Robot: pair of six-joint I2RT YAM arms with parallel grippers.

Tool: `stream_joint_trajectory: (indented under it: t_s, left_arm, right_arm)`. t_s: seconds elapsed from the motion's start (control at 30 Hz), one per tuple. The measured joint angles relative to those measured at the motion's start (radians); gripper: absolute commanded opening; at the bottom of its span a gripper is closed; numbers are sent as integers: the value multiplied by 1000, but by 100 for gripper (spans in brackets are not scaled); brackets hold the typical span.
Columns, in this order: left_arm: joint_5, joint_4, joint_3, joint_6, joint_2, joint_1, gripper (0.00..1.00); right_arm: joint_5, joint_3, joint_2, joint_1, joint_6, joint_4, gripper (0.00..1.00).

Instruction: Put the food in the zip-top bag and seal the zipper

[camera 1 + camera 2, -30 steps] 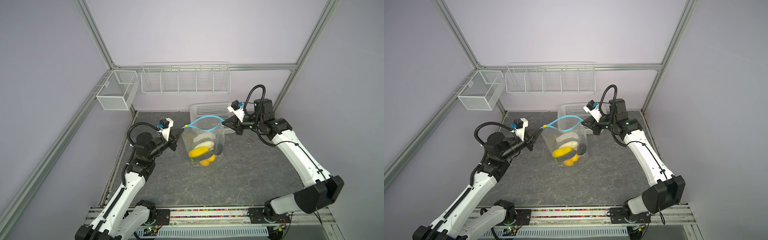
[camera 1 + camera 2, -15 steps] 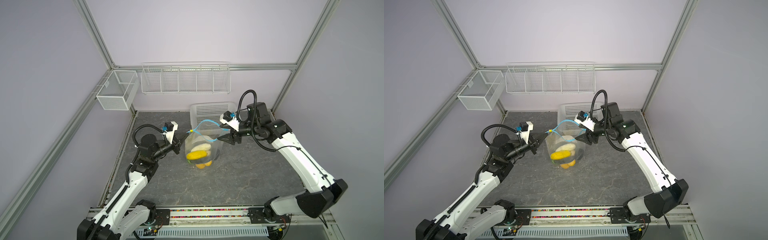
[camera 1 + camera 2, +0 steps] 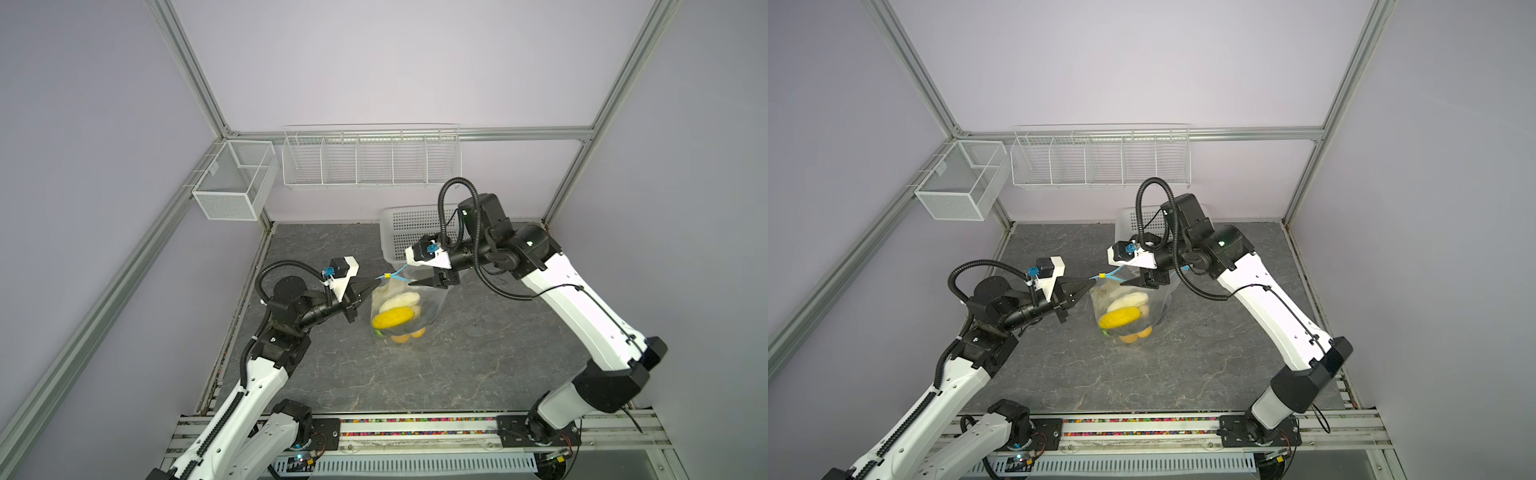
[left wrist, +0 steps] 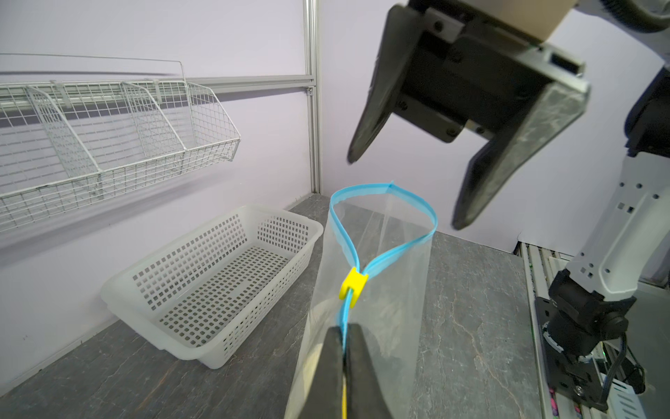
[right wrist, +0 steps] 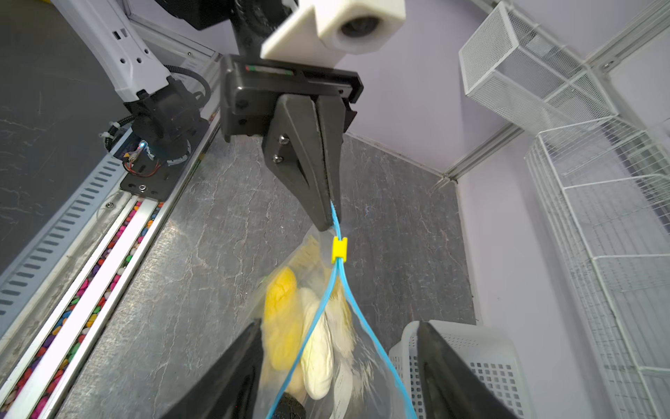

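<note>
Though already loaded with the food (image 3: 392, 318), not sealed yet: bag (image 3: 432, 299) upright on the surface (image 3: 457, 365), just in front of the white basket (image 4: 264, 301). Nothing visible in that basket from the left wrist view, so judging loading done and only sealing left.

Held up at one corner by the left gripper (image 3: 376, 284), pinched fully together on the joined tail of the zipper (image 4: 362, 188), right behind the yellow slider (image 4: 353, 286). Likely reason: anchors the closed end and keeps the mouth edge lifted and taut, giving the slider something to pull against. Bottom apparently resting on the surface, so probably little weight on that pinch. Food slumped low in the bag, well clear of the zipper. Good, nothing to jam the tracks.

Past the slider, blue tracks splitting at once into a wide loop; mouth practically fully open.

Right gripper (image 3: 415, 283): fingers spread wide, gripping nothing. Moving over the mouth towards the left, fingertips already close to the slider; in the right wrist view, one finger either side of the bag top with both tracks running between. Contact with the plastic: cannot tell. Reads as lined up to come back for the slider, a guess only. Worth watching: thin crinkly film, easy to catch a fold in the jaws instead of the track.
</note>
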Motion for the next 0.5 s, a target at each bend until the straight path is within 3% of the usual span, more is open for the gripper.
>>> stream_joint_trajectory:
  t_s: [0.2,0.4,0.5]
  left_arm:
    - [6,-11,0,24,-6,0,0]
    - [6,-20,0,39,-11,0,0]
    - [5,-24,0,47,-11,0,0]
  right_arm:
    - [37,215,182,23,-16,-141,60]
    - [69,264,203,44,-17,-222,47]
    - [77,266,203,49,-18,-237,45]
